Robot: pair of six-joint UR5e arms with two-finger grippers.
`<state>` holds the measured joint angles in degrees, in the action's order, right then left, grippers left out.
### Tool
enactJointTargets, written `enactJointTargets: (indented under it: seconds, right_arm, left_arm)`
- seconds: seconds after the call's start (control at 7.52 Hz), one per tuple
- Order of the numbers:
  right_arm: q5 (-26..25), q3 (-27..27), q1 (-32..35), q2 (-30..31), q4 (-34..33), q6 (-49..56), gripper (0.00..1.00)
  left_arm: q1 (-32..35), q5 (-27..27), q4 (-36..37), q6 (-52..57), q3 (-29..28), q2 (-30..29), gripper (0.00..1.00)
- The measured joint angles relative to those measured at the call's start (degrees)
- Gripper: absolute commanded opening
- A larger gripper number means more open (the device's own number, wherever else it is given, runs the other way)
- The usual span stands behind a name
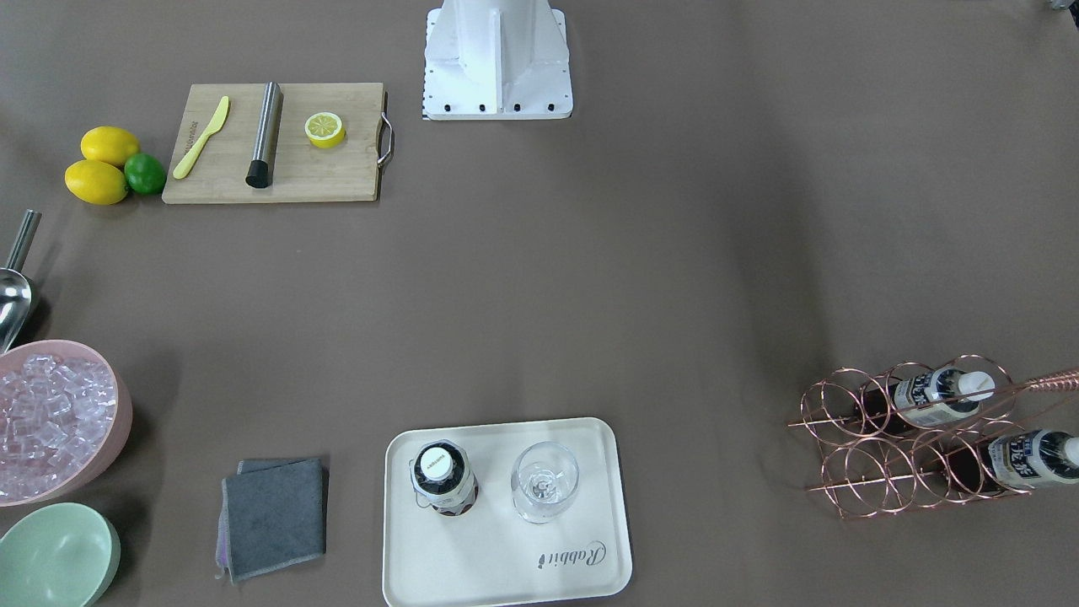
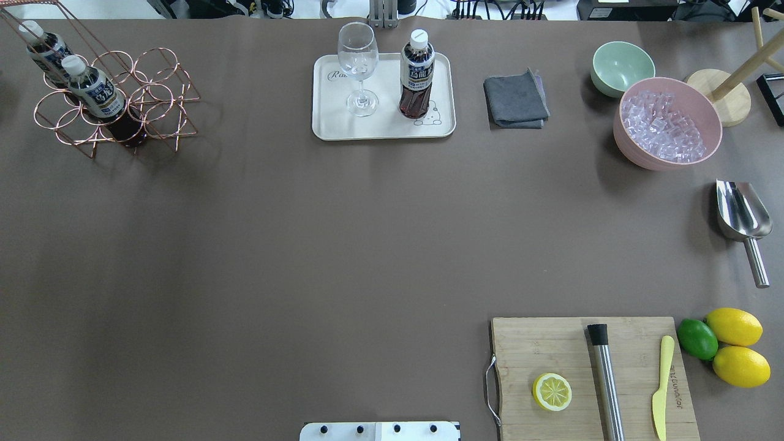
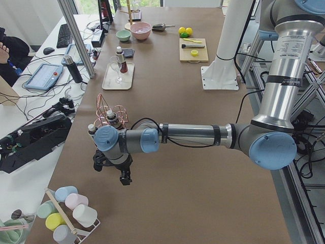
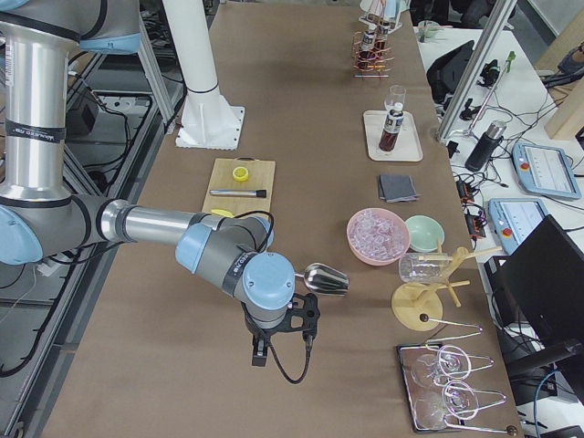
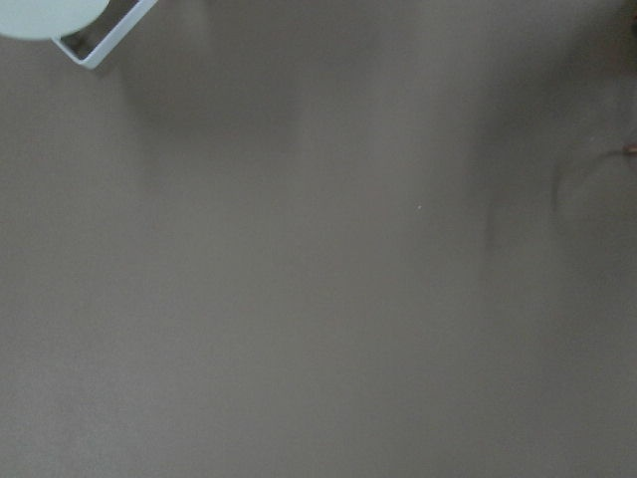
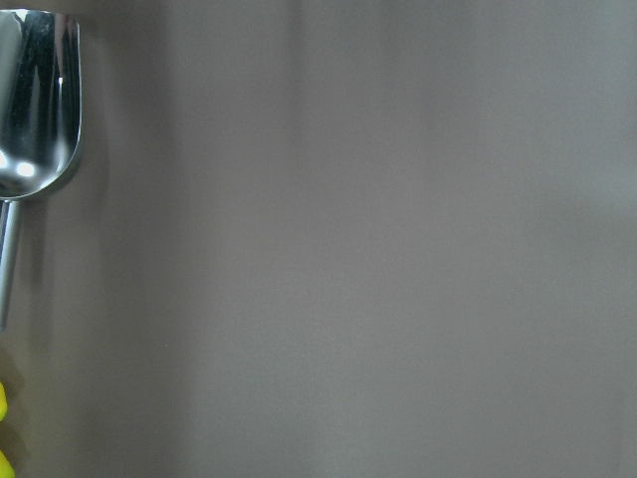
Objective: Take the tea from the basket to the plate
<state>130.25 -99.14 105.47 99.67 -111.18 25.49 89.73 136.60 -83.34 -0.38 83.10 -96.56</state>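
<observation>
One tea (image 2: 417, 73) stands upright on the plate (image 2: 383, 130), right of the glass (image 2: 358, 61), with two more in the far-left basket (image 2: 153, 92); the left hand (image 3: 112, 170) and right hand (image 4: 281, 345), both open, should approach any bottle from straight above.

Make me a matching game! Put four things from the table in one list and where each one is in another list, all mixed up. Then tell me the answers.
Things:
1. tea bottle next to the glass
2. half lemon
3. ice cubes
4. lime

Places:
A. in the pink bowl
B. right beside two whole lemons
C. on the plate
D. on the cutting board

Pairs: 1-C, 2-D, 3-A, 4-B.
</observation>
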Motion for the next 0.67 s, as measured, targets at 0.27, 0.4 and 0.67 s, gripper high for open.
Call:
enactJointTargets:
  seconds: [0.27, 0.4, 0.67]
  right_arm:
    - [0.0, 0.0, 0.0, 0.0, 0.0, 0.0, 1.0]
    - [0.0, 0.0, 0.0, 0.0, 0.0, 0.0, 1.0]
    - [0.0, 0.0, 0.0, 0.0, 0.0, 0.0, 1.0]
  left_arm:
    - [0.0, 0.0, 0.0, 0.6, 1.4, 2.1, 0.99]
    - [0.1, 0.0, -0.1, 0.6, 1.5, 2.4, 0.99]
    - [0.0, 0.0, -0.1, 0.7, 1.5, 2.6, 0.99]
